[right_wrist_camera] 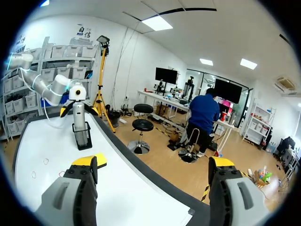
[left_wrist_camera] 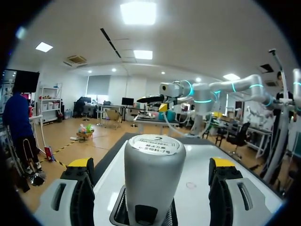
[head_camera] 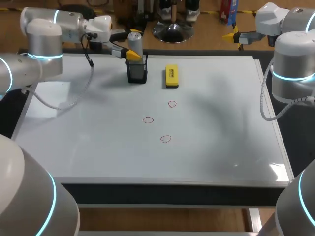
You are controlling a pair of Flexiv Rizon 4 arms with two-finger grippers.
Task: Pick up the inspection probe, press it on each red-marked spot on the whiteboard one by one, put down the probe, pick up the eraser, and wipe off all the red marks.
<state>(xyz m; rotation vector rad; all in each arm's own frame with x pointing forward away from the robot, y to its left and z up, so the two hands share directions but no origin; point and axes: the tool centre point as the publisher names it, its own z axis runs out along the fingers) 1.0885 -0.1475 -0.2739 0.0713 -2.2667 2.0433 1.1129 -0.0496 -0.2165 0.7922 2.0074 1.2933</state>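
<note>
The inspection probe point(head_camera: 135, 43), a grey cylinder with a white label on top, stands upright in a black holder point(head_camera: 137, 72) at the back of the whiteboard point(head_camera: 221, 137). My left gripper point(head_camera: 132, 51) is open around the probe point(left_wrist_camera: 154, 174); its fingers point(left_wrist_camera: 80, 188) stand clear of it on both sides. The yellow eraser point(head_camera: 171, 76) lies just right of the holder. Three red circles point(head_camera: 172, 103) point(head_camera: 148, 120) point(head_camera: 166, 139) are drawn mid-board. My right gripper point(head_camera: 234, 35) hangs open and empty beyond the back right corner; from it I see the probe point(right_wrist_camera: 80, 117) and eraser point(right_wrist_camera: 96, 160).
The whiteboard covers nearly the whole table; its raised frame point(head_camera: 275, 132) runs along the right side and front. The left arm's cable point(head_camera: 74, 96) droops over the board's back left part.
</note>
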